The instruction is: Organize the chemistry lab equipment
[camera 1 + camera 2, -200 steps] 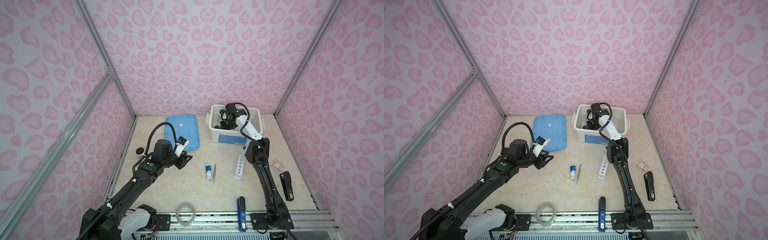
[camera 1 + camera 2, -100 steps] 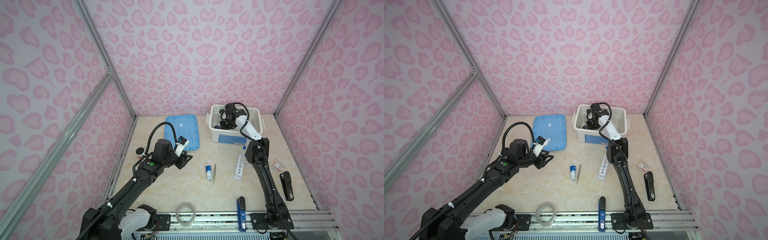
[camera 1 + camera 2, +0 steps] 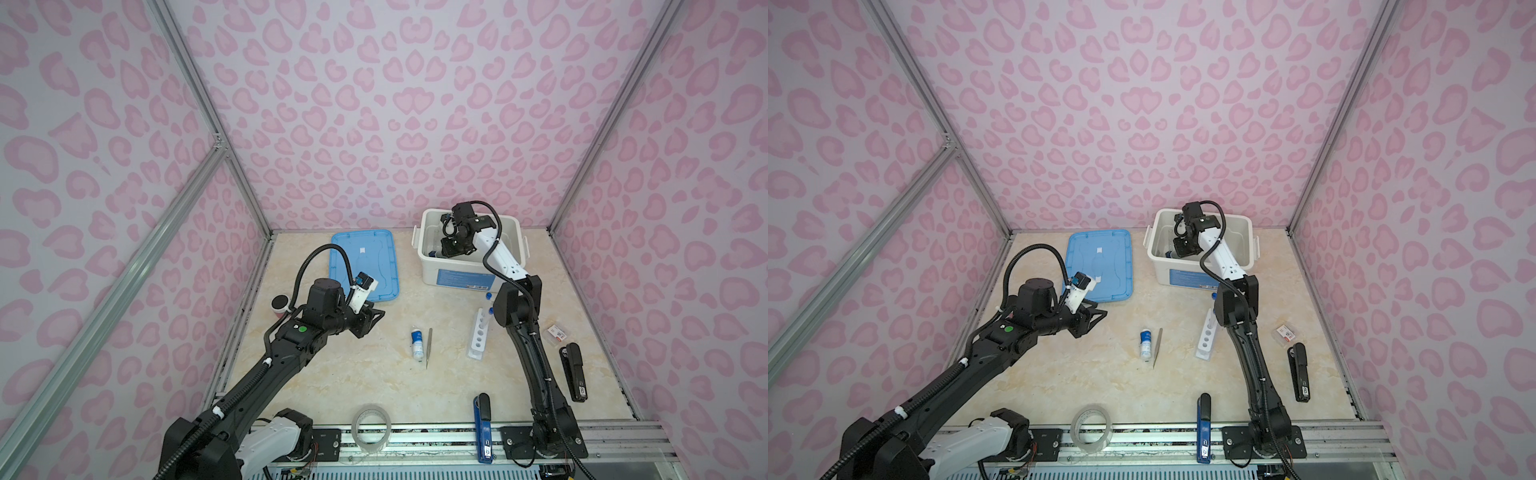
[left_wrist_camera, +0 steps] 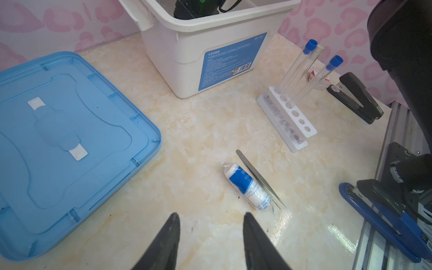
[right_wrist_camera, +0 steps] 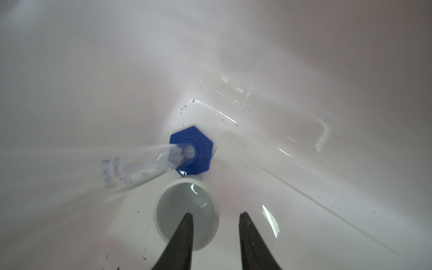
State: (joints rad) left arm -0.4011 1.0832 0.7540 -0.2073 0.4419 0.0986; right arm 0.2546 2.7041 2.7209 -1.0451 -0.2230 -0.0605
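At the back of the beige marbled tabletop (image 3: pixel 332 374) stands a white plastic bin (image 3: pixel 461 279), its flat light-blue lid (image 3: pixel 365 257) lying beside it. A clear tape roll (image 3: pixel 371 428), a dark blue stapler (image 3: pixel 483 428) and a black stapler (image 3: pixel 574 372) lie toward the front and right edge, well apart from the lab things. The right arm's dark elbow crowds the white five-hole rack (image 3: pixel 478 338), where thin clear capped test tubes (image 4: pixel 297 67) lean in the holes nearest the bin. Mid-table, the small blue-labelled white bottle (image 3: pixel 417 343) lies on its side against the metal tweezers (image 3: pixel 429 348). The left gripper (image 3: pixel 376 322) hovers near the lid's corner, fingers spread and empty. The right gripper (image 5: pixel 215 213) is down inside the bin, fingers parted, gripping nothing, one tip over the small white dish (image 5: pixel 173 203). Just beside the dish, the blue-based clear cylinder (image 5: pixel 203 152) sits in the bin's corner, its tube blurred.
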